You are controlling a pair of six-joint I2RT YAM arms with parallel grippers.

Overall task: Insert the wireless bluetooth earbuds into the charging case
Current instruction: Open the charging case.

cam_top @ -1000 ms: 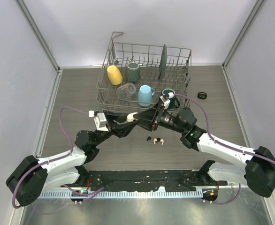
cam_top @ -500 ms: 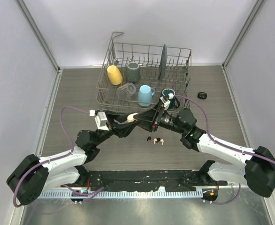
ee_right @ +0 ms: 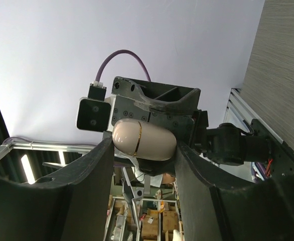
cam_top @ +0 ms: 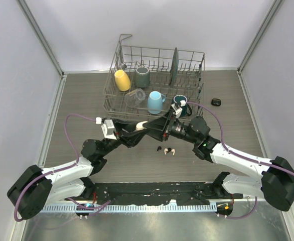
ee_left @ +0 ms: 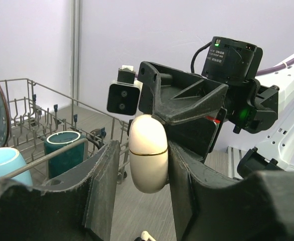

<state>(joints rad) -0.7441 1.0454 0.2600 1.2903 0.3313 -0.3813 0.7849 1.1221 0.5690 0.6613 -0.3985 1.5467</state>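
left gripper (ee_left: 144,175) of mine comes in from 9 o'clock and meets my right gripper (ee_right: 143,155) coming from 3 o'clock, tip to tip above the middle of the wooden table (cam_top: 87,100). between them sits the cream-white charging case (ee_left: 148,145), closed, with a thin gold seam around it. my right fingers (ee_right: 94,170) pinch it by its two rounded ends. my left fingers straddle its width. in the left wrist view the finger at 3 o'clock (ee_left: 184,191) touches it, but a dark sliver shows beside the pad at 9 o'clock (ee_left: 104,191), so i cannot tell whether that hand is clamped or only cupped around it.

just at 6 o'clock of the case, down on the wood and apart from it, lie the wireless bluetooth earbuds (cam_top: 170,151), a black earbud (cam_top: 159,149) at 9 o'clock of two cream-white ones.

past my hands at 12 o'clock stands a wire dish rack (cam_top: 152,48). it holds a light blue mug (cam_top: 155,102), a dark teal mug (cam_top: 179,103), a clear glass (cam_top: 135,96), a yellow cup (cam_top: 122,80), a grey-green mug (cam_top: 142,77) and an upright plate (cam_top: 175,65). at 3 o'clock of the rack a small black object (cam_top: 215,102) lies on the table.
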